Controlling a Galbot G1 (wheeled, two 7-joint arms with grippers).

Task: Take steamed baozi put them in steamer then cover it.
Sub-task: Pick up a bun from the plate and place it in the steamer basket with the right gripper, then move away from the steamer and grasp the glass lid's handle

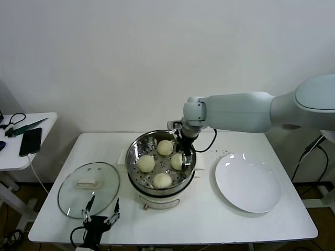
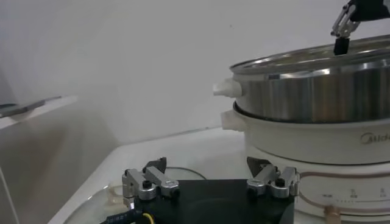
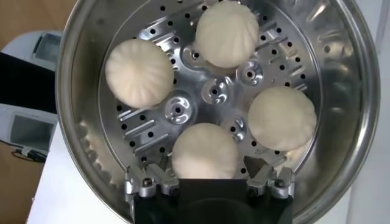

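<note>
Several cream-white baozi lie on the perforated floor of the steel steamer [image 1: 134,157], which sits on its white pot base [image 1: 157,201]. In the right wrist view three of them show at the far side [image 3: 226,31], to one side [image 3: 139,72] and to the other side [image 3: 281,117]. My right gripper [image 1: 183,157] hangs inside the steamer, open, with its fingers either side of the nearest baozi [image 3: 204,152] and apart from it. The glass cover [image 1: 89,189] with a white handle lies flat on the table at the front left. My left gripper [image 1: 103,205] is open and empty at the cover's near edge.
An empty white plate [image 1: 248,181] lies to the right of the steamer. A side table [image 1: 15,151] with a phone [image 1: 30,141] and tools stands at the far left. In the left wrist view the steamer wall [image 2: 311,91] rises close ahead.
</note>
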